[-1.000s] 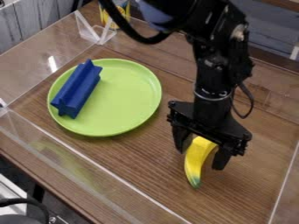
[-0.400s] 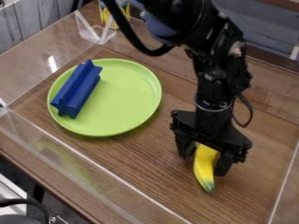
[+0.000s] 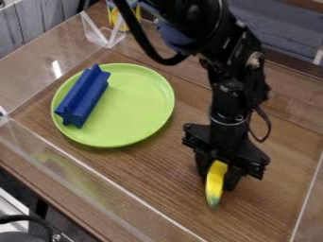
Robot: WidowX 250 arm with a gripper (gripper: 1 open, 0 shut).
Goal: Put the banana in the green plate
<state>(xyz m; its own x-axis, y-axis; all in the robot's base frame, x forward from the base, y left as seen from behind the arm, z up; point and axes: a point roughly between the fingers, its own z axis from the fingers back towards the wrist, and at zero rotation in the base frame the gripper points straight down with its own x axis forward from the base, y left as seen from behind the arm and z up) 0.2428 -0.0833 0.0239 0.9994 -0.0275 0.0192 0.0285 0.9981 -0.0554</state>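
Wood tabletop (image 3: 151, 180). Toy banana (image 3: 214, 182) near its front, right of the green plate (image 3: 158, 98), under the gripper (image 3: 221, 165). Pincer closed on banana's upper part. Likely light, stiff, slick; mid-body's the grip, tapered tip would slip.

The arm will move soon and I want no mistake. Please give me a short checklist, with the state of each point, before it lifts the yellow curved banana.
1. Black robot gripper is at the yellow curved banana: ok.
2. Gripper is closed: ok.
3. Grip is firm enough for lifting: cannot tell.
4. Banana is in the round green plate: not ok, it is outside.
5. Plate has bare space beside the blue rectangular block: ok.
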